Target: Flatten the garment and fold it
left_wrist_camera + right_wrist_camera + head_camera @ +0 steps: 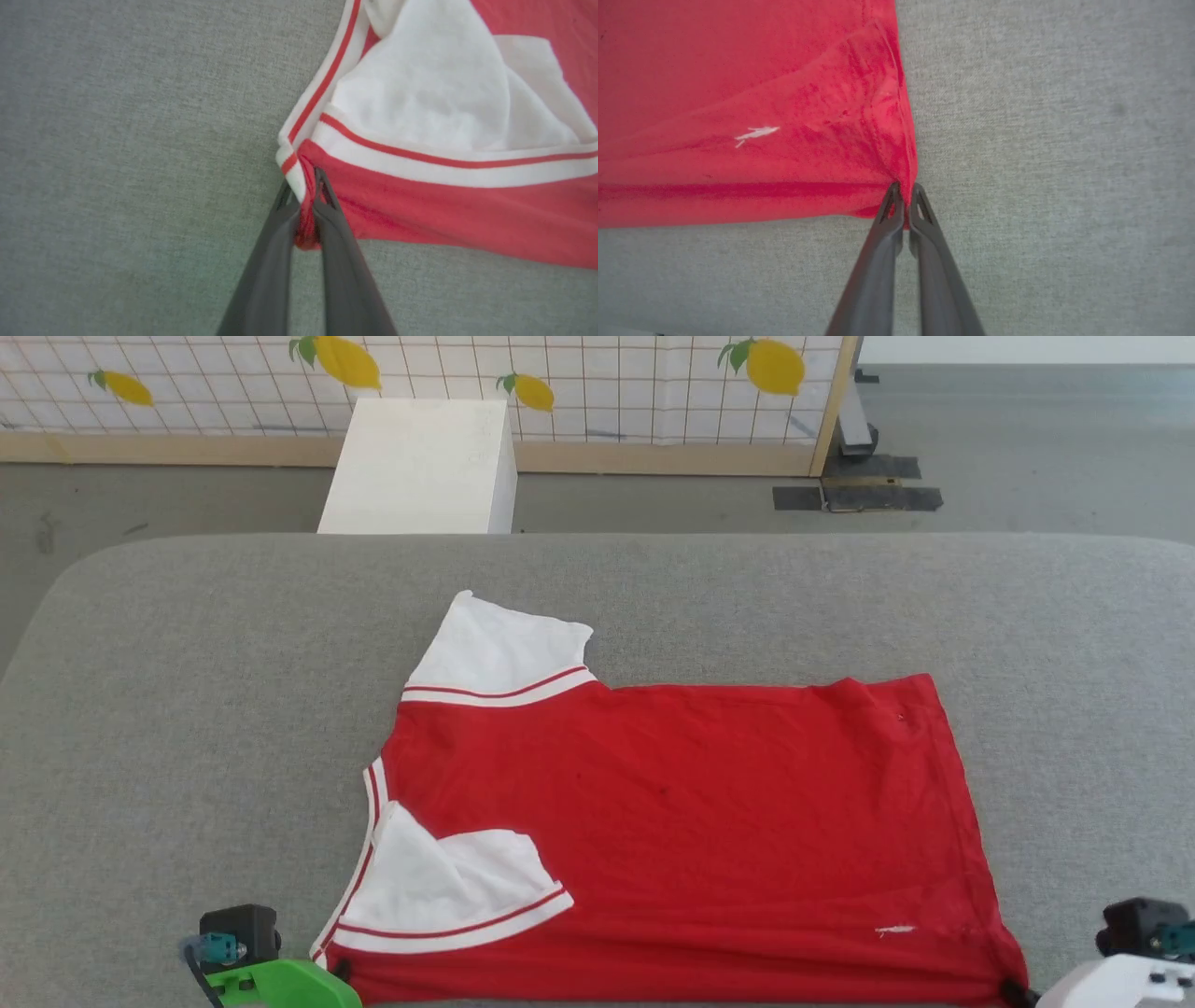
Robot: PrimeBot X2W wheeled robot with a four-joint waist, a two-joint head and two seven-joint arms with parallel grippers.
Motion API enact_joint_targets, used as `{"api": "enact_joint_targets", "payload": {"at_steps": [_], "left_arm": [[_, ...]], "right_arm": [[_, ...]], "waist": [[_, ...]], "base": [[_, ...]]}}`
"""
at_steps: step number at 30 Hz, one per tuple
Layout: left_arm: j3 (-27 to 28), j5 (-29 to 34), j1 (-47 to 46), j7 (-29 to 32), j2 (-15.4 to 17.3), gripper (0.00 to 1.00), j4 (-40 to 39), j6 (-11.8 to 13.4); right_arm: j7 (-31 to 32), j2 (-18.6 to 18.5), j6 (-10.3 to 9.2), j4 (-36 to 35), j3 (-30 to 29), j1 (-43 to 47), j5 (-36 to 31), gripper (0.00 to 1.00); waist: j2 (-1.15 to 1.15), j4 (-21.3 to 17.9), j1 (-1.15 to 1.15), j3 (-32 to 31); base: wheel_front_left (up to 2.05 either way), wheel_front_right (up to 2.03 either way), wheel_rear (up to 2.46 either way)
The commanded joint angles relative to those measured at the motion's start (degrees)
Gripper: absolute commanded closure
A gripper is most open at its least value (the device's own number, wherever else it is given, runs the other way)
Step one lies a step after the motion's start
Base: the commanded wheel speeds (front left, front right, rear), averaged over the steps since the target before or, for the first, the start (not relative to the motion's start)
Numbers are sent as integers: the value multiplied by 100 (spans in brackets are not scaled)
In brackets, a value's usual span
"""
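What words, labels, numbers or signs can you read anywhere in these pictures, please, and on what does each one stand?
No text can be read in any view.
The garment lies with a plain red side up, with no print showing.
The small white mark near its hem has no letter shapes that can be made out.
The screen behind carries lemon pictures and a grid, no words.
The white box is blank.

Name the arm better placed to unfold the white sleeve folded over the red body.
Left, probably: the left gripper pinches the garment right beside that sleeve; the right gripper pinches it at the opposite end. It would have to let go first.
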Motion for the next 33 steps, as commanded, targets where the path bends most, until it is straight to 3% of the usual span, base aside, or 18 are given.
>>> {"api": "enact_joint_targets", "payload": {"at_steps": [1, 7, 8, 9, 10, 11, 21, 27, 33], "left_arm": [[17, -48, 57, -7, 26, 100, 82, 0], [-40, -149, -23, -49, -115, 100, 504, -101], [-26, -158, -32, -89, -140, 85, 541, -94], [-8, -183, -38, -127, -175, 0, 569, -94], [0, -189, -42, -162, -189, 0, 582, -99], [25, -189, -57, -238, -205, 0, 574, -105], [229, 278, -581, -1604, -185, 0, 197, -347], [87, 670, -1418, -2258, -41, 0, 307, -836], [25, 682, -2701, -2210, 89, 0, 910, -1401]], "right_arm": [[-128, -12, -11, 158, -2, 55, 50, 100], [-682, -12, -11, 895, 107, -36, 110, 100], [-786, -12, -11, 963, 120, -47, 134, 100], [-910, -12, -11, 1023, 154, -55, 166, 61], [-1007, -12, -11, 1043, 210, -57, 197, 26], [-1135, -12, -11, 1051, 251, -61, 255, 0], [-2875, -12, -11, 626, 436, -391, 92, 0], [-3932, -11, -11, 402, 671, -664, -253, 0], [-4669, -11, -11, 229, 913, -1014, -540, 0]], "waist": [[0, 0, 0, 42], [0, -18, 0, 83], [0, -21, 0, 78], [0, -25, 0, 73], [0, -30, 0, 68], [0, -35, 0, 66], [0, -86, 0, 99], [0, -176, 0, 362], [0, -360, 0, 861]], "base": [[0, 0, 0], [0, 0, 0], [0, 0, 0], [0, 0, 0], [0, 0, 0], [0, 0, 0], [0, 0, 0], [0, 0, 0], [0, 0, 0]]}}
